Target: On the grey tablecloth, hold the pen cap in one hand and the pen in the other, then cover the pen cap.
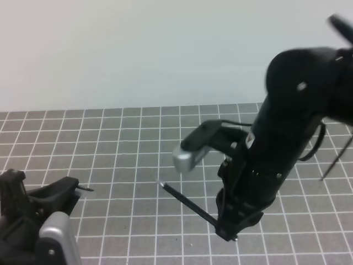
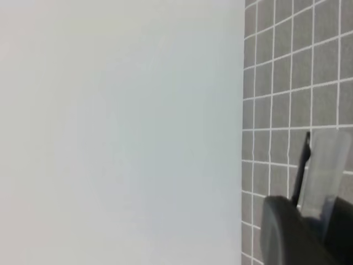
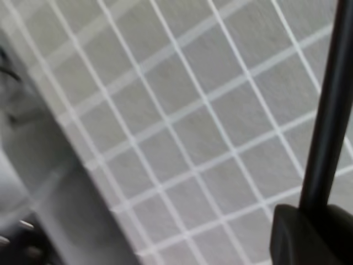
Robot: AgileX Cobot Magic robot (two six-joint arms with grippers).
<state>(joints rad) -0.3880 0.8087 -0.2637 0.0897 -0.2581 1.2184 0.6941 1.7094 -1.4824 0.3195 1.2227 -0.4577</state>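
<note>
The pen (image 1: 187, 203) is a thin black stick held low over the grey tablecloth (image 1: 127, 143), its pale tip pointing up-left. My right gripper (image 1: 227, 234) is shut on its lower right end. In the right wrist view the pen (image 3: 330, 110) rises out of a dark finger (image 3: 309, 237). My left gripper (image 1: 74, 191) sits at the bottom left, shut on the pen cap (image 1: 85, 189), whose small black end pokes out to the right. In the left wrist view the pen cap (image 2: 302, 165) stands up pale and see-through from dark fingers. A wide gap separates pen tip and cap.
A plain white wall (image 1: 138, 49) stands behind the cloth. The bulky right arm (image 1: 298, 110) with its silver wrist camera (image 1: 187, 157) fills the right side, and thin cables (image 1: 336, 160) hang at the far right. The left arm's body (image 1: 33, 232) fills the bottom-left corner.
</note>
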